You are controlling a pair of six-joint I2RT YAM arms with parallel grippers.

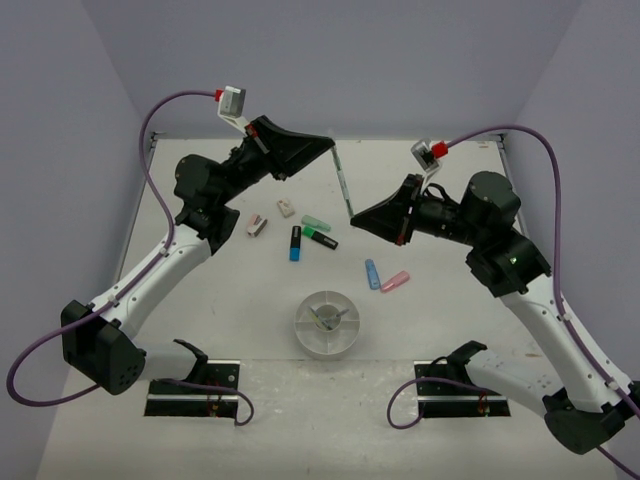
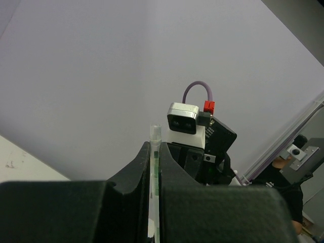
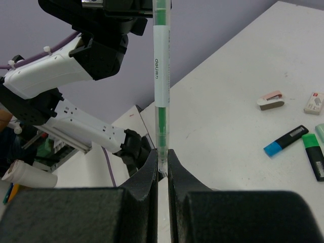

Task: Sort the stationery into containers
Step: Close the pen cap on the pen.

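Left gripper (image 1: 331, 146) and right gripper (image 1: 353, 217) each pinch one end of the thin clear green-ink pen (image 1: 342, 182) mid-air, likely a handover for re-gripping.

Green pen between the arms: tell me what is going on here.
Both tools are shut on one thin green-and-white pen, held in the air: the left tool at its far end, the right tool at its near end. The round white divided dish sits on the near side, and coloured highlighters lie unsorted beyond it.

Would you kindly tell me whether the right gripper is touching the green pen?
Touching. The right wrist view shows the right gripper closed on the pen's end, jaws pressed against both sides.
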